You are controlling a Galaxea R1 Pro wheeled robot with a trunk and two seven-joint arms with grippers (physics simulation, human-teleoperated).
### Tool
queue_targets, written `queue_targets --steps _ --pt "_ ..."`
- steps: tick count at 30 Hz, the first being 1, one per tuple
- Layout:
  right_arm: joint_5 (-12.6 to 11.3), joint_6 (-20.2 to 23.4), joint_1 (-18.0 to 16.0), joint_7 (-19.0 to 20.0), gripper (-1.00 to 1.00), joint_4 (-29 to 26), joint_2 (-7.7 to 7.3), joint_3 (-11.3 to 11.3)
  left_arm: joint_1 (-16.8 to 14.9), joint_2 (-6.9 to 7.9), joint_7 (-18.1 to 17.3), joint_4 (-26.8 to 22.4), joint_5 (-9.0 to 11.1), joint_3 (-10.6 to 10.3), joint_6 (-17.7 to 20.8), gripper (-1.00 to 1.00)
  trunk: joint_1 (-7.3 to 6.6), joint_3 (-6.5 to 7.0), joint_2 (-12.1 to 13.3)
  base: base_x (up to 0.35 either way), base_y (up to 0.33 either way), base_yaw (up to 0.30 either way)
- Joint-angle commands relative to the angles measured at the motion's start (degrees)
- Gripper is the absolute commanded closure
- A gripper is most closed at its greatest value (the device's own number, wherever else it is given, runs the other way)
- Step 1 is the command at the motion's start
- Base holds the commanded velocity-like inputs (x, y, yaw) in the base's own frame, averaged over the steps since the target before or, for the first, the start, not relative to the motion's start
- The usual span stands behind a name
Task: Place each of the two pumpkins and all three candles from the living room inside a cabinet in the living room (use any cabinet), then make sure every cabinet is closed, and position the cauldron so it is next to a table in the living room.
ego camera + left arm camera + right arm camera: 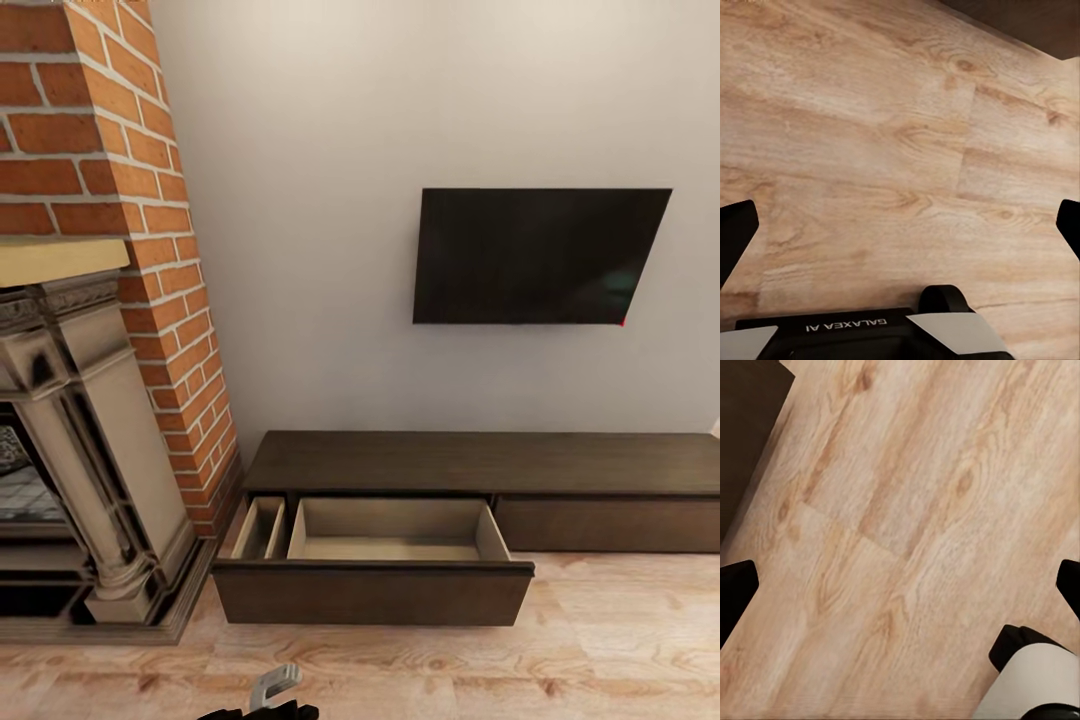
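Wall: pale grey, across the whole far side from 11 to 2 o'clock in my head view, with a dark television (540,256) hung at 1 o'clock.
Fireplace: red brick chimney (120,180) at 10 o'clock, with a carved stone surround (90,450) beneath it at 9 o'clock.
Floor: light wooden planks (600,650) under me; both wrist views look down on bare boards.
Cabinet: the cabinet (480,462) is long, low and dark brown, against the wall at 12 o'clock. Its left drawer (395,530) is pulled out toward me, pale tan inside, with a narrow side compartment (262,528) at its 9 o'clock. Both compartments look empty. The right drawer front (605,525) is flush.
Left pincer: my left gripper (900,225) is spread wide, its dark fingertips (733,232) at opposite edges of the wrist view, with only floor between them. It holds nothing.
Right pincer: my right gripper (900,589) is likewise wide apart over the boards, holding nothing.
Progress: I judge the task barely begun. A drawer stands ready, but no pumpkin or candle lies in it.
Left to do: fetch both pumpkins and three candles, load them, shut the drawer, then place the cauldron beside the table.
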Motion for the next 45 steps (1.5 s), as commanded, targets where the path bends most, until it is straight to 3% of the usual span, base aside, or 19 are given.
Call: queue_targets --steps 1,42,45 --pt "0.0 -0.1 -0.1 0.4 -1.00 0.2 0.10 -0.5 0.0 0.02 0.0 -0.1 0.3 -0.2 0.2 -1.00 -0.23 0.13 0.4 0.000 0.000 0.000" --pt "0.0 -0.1 -0.1 0.4 -1.00 0.2 0.20 -0.5 0.0 0.02 -0.2 -0.1 0.2 -0.3 0.5 -1.00 -9.23 7.49 16.8 0.000 0.000 0.000" --pt "0.0 -0.1 -0.1 0.4 -1.00 0.2 0.20 -0.5 0.0 0.05 -0.4 -0.1 0.2 -0.1 0.5 -1.00 -9.23 7.49 16.8 0.000 0.000 0.000"
